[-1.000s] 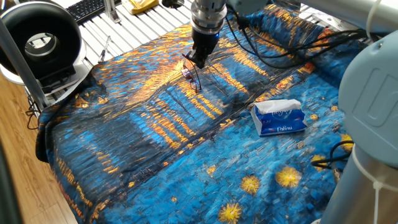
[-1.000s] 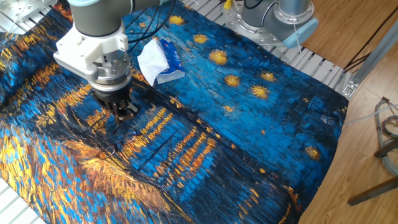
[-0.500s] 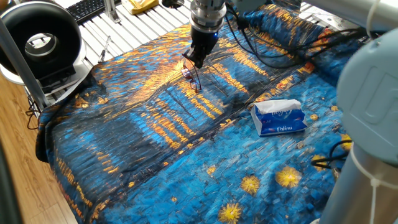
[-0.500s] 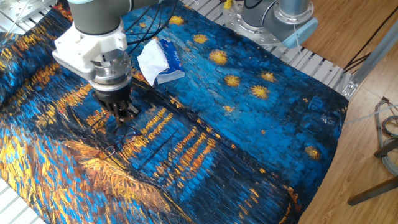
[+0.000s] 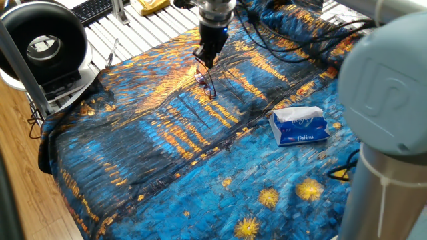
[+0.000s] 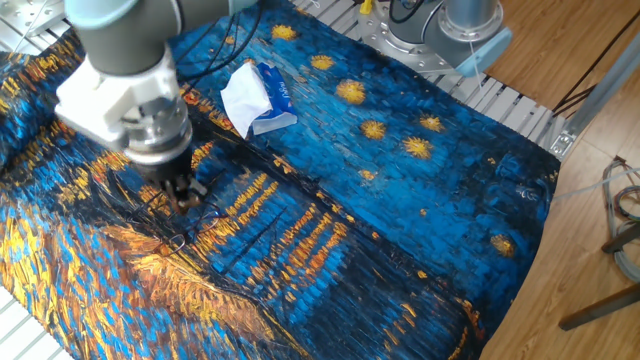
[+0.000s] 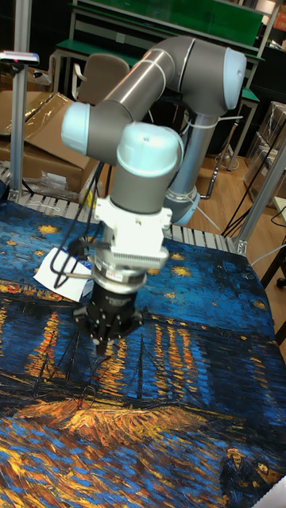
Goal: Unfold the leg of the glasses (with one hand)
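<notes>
On the desk (image 5: 167, 173), claw (image 5: 205, 61) pinched on glasses (image 5: 207, 83) leg, presumably to swing it open.

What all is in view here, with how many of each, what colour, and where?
glasses: one, thin dark frame, on the cloth just below the hand.
tissue pack: one, blue and white, on the cloth apart from the glasses.
painted cloth: one, blue and orange, covering the table.
keyboard: one, black, past the cloth's far edge.
ring-shaped device: one, black and white, beside the table corner.
cardboard boxes: brown, behind the table.
arm: one, silver-grey with light blue caps.
hand: one, black, over the glasses; grip unclear.
</notes>
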